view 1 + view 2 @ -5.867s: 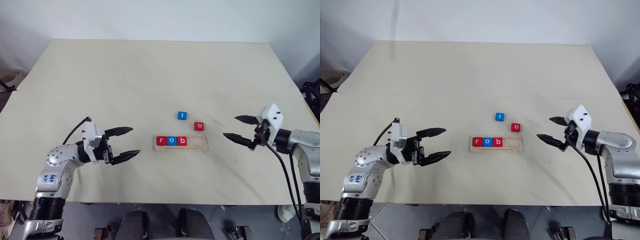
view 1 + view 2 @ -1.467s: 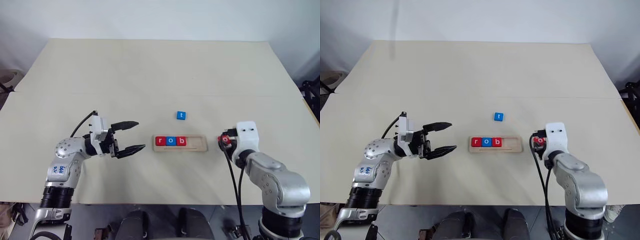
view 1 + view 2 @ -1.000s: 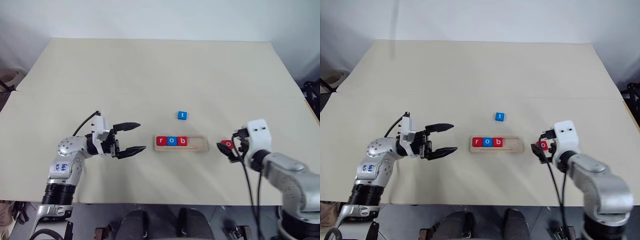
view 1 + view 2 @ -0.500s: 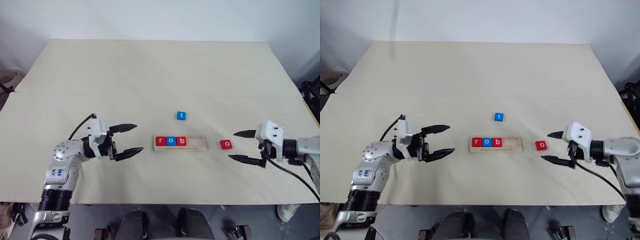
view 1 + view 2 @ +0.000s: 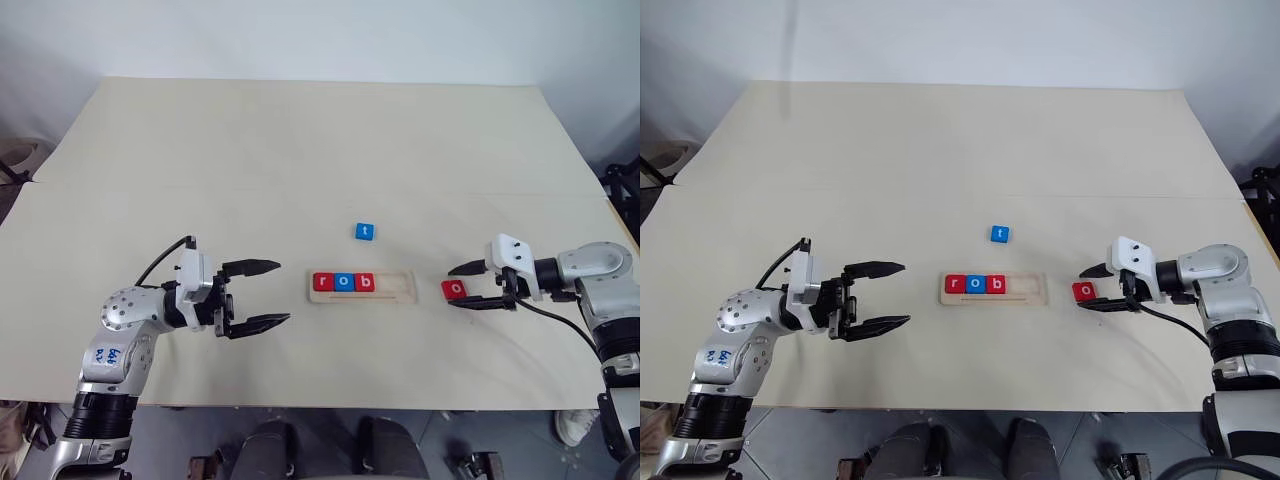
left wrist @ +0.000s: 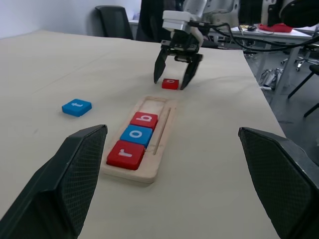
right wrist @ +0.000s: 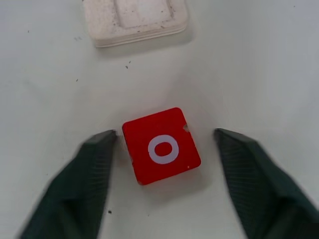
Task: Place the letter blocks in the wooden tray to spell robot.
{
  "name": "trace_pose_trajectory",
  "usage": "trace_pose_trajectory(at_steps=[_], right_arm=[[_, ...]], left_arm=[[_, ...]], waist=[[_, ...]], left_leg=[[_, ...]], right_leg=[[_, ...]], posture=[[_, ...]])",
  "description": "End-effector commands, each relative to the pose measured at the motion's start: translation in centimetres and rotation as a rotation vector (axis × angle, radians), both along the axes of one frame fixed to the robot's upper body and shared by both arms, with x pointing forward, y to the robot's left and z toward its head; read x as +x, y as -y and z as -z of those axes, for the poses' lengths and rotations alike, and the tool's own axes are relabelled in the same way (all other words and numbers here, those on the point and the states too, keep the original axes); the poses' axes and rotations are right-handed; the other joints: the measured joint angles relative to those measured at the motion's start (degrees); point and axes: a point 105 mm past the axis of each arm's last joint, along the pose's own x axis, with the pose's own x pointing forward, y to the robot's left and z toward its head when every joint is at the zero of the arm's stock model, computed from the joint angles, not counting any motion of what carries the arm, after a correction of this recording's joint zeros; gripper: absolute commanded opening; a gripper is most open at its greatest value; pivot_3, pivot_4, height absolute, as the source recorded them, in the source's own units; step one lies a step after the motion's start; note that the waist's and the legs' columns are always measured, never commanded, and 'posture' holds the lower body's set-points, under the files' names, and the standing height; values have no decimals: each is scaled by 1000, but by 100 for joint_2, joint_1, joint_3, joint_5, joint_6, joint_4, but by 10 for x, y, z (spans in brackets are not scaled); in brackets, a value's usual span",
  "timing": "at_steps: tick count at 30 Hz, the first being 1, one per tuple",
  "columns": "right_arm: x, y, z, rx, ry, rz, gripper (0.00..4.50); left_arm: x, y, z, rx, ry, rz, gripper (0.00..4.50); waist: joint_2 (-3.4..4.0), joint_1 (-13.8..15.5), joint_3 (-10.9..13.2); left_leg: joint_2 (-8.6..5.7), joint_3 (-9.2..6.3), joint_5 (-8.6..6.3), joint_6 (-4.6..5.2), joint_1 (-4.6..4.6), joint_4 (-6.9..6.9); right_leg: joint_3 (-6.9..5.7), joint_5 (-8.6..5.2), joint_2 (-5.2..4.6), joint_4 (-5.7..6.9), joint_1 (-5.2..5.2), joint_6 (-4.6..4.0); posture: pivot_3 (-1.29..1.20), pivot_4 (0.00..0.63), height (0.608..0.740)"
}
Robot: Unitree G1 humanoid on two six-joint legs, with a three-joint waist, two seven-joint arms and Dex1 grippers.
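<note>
The left gripper (image 5: 262,293) hangs over the table (image 5: 250,150) at about 8 o'clock, its two black fingers spread wide with nothing between them. It points toward the tray (image 5: 398,289), well apart from it.

The tray is a long, pale wood strip with round corners, a little below the middle of the table. Three small square blocks sit in it, touching side by side: a red r (image 5: 322,282), a blue o (image 5: 344,282) and a red b (image 5: 365,282). Each has one white letter. The right end of the tray is bare wood.

A blue t (image 5: 365,232) lies flat on the table at 12 o'clock from the tray, near it but apart.

A red o (image 5: 453,289) lies flat at 3 o'clock from the tray, just past its right end. The right gripper (image 5: 462,286) is down around this block, one finger on each side. In the right wrist view one finger (image 7: 97,164) looks to be touching the block's edge, while the other finger (image 7: 244,169) is a little apart, so the jaws are part way in and not yet tight.

The far half of the table is bare, and so is the near edge in front of the tray.

Half a second ago the right gripper was wide and stood off to the right of the red o; now it has come in around it and its fingers are narrower. The blocks lie where they were.
</note>
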Motion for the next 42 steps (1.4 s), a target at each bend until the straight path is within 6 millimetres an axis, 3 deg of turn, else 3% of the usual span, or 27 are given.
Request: trace_pose_trajectory(at_steps=[1, 3, 6, 10, 17, 23, 39, 42], right_arm=[[-1, -3, -3, 7, -1, -25, 1874], [1, -6, -10, 12, 13, -34, 1454], [4, -19, -22, 24, -1, -52, 1458], [5, -68, -44, 113, -23, -122, 1458], [11, -103, -37, 99, -26, -131, 1458], [13, -106, -24, 60, -26, -132, 1458], [13, -108, -20, 44, -28, -147, 1458], [16, -103, -20, 30, -24, -133, 2478]], left_arm=[[-3, 0, -6, -9, 27, 6, 4500], [-2, -1, -6, -9, 27, -4, 4500], [-1, -3, -6, -10, 27, -17, 4500], [0, -5, -4, -12, 27, -32, 4500], [-1, -5, -1, -12, 22, -37, 4500], [-3, -6, -1, -13, 25, -51, 4500], [-3, -7, -1, -17, 29, -69, 4500], [-3, -7, -1, -18, 30, -71, 4500]], waist=[[0, 0, 0], [0, 1, 0], [2, 2, 1], [8, -32, 3], [7, 61, 4], [8, 4, 4], [9, 0, 4], [8, 3, 4]], left_leg=[[0, 0, 0, 0, 0, 0], [1, 0, 0, 0, 0, 1], [3, 0, 0, 0, 0, 1], [20, 1, 0, -1, -1, 0], [13, -7, -3, 1, -11, 8], [-8, -7, -3, 1, -13, 8], [-7, -5, -3, 1, -11, 6], [-7, -5, -3, 1, -11, 6]], right_leg=[[0, 0, 0, 0, 0, 0], [0, 0, 0, 0, 0, 0], [1, 0, 0, 1, -1, 0], [1, -1, 1, 7, -5, -2], [-1, 0, -6, 7, -7, 0], [-1, 0, -4, 7, -9, 1], [1, 0, -1, 8, -10, 1], [1, 0, -1, 8, -10, 1]], posture=[[0, 150, 740], [0, 150, 740], [0, 150, 740], [0, 150, 740], [0, 150, 740], [0, 150, 740], [0, 150, 740], [0, 150, 740]])
